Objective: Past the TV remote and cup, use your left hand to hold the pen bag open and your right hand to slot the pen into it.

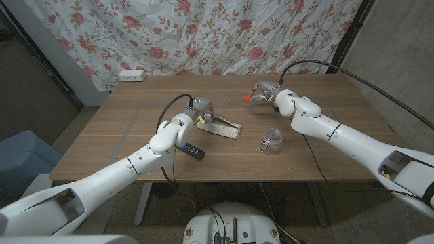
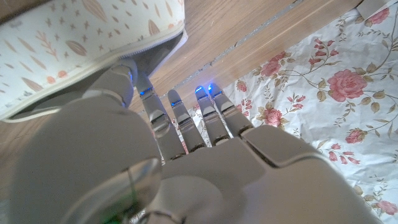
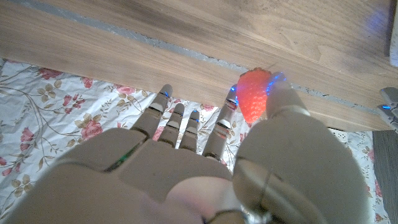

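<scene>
Cream fabric printed with small leaves and sprigs makes up the pen bag (image 1: pixel 220 127), which lies on the wooden tabletop (image 1: pixel 325 163) directly under and just beyond the left hand (image 1: pixel 196 110). That hand sits at the bag's near-left end, thumb and one finger closing on the bag's edge, as the left wrist view shows: the pouch (image 2: pixel 74 43) bulges over the thumb while the other fingers (image 2: pixel 186 121) reach out straight and apart past it toward the tabletop's far edge. So the left hand holds the bag by a pinch at its end; whether the mouth of the bag is actually open cannot be told.

The right hand (image 1: pixel 266 93) hovers farther back on the tabletop, well apart from the bag and to its far right. It pinches a small orange-red object (image 3: pixel 254 93) between thumb and a finger, the remaining fingers (image 3: pixel 186 127) extended side by side. This looks like a strawberry, with its seed-dotted surface showing between the fingertips.

Nearer the robot than the right hand, a clear plastic cup (image 1: pixel 272 140) stands upright. Just behind the left hand, beside that arm's wrist, lies the dark TV remote (image 1: pixel 191 150). A floral curtain (image 1: pixel 224 34) hangs beyond the tabletop, and a white power strip (image 1: pixel 131 76) sits at its far-left corner.
</scene>
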Controlling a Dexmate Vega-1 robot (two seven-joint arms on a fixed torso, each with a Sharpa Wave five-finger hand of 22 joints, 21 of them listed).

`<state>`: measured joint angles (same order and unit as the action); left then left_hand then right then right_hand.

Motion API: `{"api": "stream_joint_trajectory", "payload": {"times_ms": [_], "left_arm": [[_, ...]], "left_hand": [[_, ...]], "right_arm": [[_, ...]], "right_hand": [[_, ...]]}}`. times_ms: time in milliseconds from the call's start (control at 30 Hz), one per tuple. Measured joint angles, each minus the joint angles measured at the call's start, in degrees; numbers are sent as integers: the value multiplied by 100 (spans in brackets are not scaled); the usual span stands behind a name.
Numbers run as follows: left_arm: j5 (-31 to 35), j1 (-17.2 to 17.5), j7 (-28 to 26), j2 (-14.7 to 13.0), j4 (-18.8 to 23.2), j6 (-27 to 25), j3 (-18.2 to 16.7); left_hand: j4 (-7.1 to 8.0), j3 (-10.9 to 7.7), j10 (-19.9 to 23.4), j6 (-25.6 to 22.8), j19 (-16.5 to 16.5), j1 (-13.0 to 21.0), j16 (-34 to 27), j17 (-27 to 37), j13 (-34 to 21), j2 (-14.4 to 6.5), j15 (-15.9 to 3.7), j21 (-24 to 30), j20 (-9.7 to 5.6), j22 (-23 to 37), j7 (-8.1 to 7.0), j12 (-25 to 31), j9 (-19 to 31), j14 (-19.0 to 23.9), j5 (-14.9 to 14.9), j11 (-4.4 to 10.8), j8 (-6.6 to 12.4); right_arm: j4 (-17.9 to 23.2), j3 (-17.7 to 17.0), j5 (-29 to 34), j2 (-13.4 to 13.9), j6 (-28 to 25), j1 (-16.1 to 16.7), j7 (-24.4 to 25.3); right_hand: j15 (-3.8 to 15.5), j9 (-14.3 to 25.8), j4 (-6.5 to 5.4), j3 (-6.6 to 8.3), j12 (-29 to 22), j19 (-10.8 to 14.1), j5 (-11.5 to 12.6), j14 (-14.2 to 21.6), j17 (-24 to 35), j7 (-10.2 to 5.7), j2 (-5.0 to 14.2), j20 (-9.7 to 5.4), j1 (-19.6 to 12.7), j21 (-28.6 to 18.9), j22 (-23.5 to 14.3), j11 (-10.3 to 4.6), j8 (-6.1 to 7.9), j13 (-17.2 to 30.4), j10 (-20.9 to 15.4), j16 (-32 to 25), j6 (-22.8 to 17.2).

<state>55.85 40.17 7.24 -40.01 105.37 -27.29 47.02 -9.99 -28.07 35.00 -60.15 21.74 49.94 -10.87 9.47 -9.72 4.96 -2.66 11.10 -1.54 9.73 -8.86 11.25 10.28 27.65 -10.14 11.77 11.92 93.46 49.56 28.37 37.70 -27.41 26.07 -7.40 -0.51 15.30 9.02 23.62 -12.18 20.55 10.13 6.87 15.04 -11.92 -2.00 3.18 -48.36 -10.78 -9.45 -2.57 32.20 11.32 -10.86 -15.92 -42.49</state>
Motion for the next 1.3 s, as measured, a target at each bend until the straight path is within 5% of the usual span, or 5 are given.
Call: {"api": "stream_joint_trajectory", "payload": {"times_ms": [500, 1300], "left_arm": [[15, -47, 87, -46, -28, 18, 61], [138, -23, 497, -196, 181, -47, 14]], "left_hand": [[-24, 24, 51, -2, 20, 76, 0, -1, 0, -29, 0, 0, 21, 0, 2, -24, 0, 0, 0, -10, -70], [26, 200, -192, 637, -2, 196, 49, -1, 0, 0, -1, 0, 42, -1, -56, -110, 27, -43, 0, 20, -199]], "right_arm": [[8, -14, -26, 19, 7, 15, 8], [74, -23, -29, 22, -119, 63, 44]], "right_hand": [[0, 0, 1, -1, 0, 0, 6, 0, -1, 0, 21, 0, -21, -3, 0, 0, 30, 0, 0, 0, 0], [0, 0, 8, -8, 0, 0, 3, 0, 28, 0, 19, 0, -20, -4, 0, 1, 14, 0, 1, 0, 0]]}}
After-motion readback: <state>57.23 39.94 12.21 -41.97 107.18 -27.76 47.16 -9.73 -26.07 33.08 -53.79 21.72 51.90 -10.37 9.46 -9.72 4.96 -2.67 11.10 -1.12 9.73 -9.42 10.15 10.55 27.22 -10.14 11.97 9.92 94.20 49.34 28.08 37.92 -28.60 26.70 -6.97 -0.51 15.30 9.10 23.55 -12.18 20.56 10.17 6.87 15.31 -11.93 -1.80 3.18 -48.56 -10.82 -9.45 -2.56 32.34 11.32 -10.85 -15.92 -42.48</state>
